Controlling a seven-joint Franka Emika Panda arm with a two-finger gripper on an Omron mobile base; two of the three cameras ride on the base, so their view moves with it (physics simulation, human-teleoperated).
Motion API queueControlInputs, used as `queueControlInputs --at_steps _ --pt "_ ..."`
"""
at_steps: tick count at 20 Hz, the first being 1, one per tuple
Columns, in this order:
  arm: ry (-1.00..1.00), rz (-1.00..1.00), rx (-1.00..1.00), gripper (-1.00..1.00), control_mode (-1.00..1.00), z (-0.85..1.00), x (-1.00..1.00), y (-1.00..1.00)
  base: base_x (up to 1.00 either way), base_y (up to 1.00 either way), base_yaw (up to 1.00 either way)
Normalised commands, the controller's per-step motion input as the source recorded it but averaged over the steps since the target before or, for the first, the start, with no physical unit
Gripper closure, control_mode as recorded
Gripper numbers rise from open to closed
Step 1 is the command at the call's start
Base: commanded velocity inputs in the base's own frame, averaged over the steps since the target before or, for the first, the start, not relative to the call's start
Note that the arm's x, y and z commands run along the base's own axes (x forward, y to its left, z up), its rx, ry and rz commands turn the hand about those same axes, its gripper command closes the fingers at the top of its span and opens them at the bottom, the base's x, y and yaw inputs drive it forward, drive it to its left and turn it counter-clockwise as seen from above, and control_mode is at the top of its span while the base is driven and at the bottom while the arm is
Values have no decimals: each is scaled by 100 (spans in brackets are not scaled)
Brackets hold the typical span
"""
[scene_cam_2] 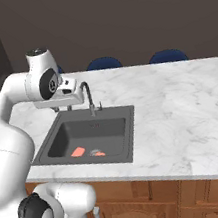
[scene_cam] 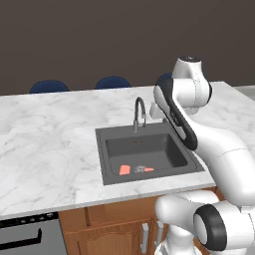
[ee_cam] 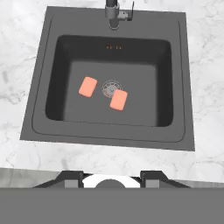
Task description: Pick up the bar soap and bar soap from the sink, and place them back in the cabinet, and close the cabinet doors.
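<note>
Two salmon-pink bar soaps lie flat on the floor of the dark grey sink (ee_cam: 39, 109). One bar soap (ee_cam: 88, 86) (scene_cam: 124, 170) (scene_cam_2: 78, 151) is left of the round drain strainer (ee_cam: 111, 88). The other bar soap (ee_cam: 118, 99) (scene_cam: 148, 170) (scene_cam_2: 100, 154) touches the strainer's lower right edge. My gripper (ee_cam: 112, 177) (scene_cam_2: 61, 108) hangs high above the sink, pointing straight down, open with nothing between its fingers. The dark arched faucet (ee_cam: 116, 13) (scene_cam: 139, 112) stands at the basin's back rim. The cabinet and the cabinet doors are in view.
White marble counter (scene_cam: 50, 144) surrounds the sink. Blue stool tops (scene_cam: 112, 82) show behind its far edge. Below the counter are wooden fronts (scene_cam: 114, 239) and a grey appliance (scene_cam: 27, 236) at the left. My own arm (scene_cam: 199, 134) stands right of the basin.
</note>
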Motion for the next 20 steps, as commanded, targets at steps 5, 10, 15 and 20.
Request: queueControlInputs --at_steps 5,10,15,20 --pt "4 0 0 -100 -100 -10 0 0 0 0 0" --pt "0 0 0 -100 -100 -17 0 0 0 0 0" --pt "0 0 2 -100 -100 -20 0 0 0 0 0" --pt "1 0 1 -100 -100 -20 0 0 0 0 0"
